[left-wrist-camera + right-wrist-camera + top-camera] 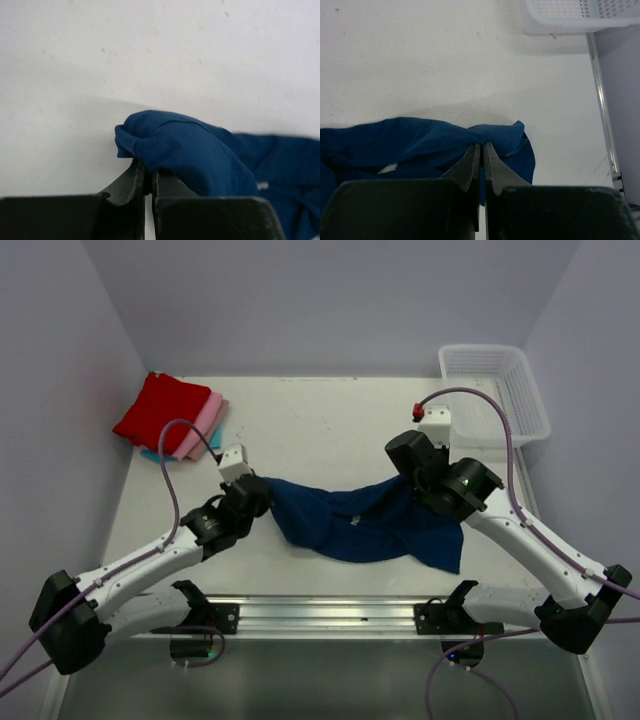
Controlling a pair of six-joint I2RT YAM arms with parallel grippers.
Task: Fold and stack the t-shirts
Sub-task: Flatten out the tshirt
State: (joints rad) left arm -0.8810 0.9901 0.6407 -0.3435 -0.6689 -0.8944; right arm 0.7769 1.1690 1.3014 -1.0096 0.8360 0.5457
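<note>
A navy blue t-shirt [360, 525] hangs crumpled and stretched between my two grippers, sagging toward the table's near edge. My left gripper [262, 490] is shut on its left end; in the left wrist view the cloth [200, 155] bunches over the pinched fingertips [137, 175]. On the right end my right gripper [412, 480] is shut, with the navy cloth [410, 140] gathered at its tips [481, 147]. Folded red [160, 410], pink [203, 425] and teal [152, 455] t-shirts lie stacked at the far left corner.
A white mesh basket [500, 390] stands at the far right corner, its edge also showing in the right wrist view [580, 17]. White table top [310, 430] lies between the stack and the basket. Walls close in left, right and back.
</note>
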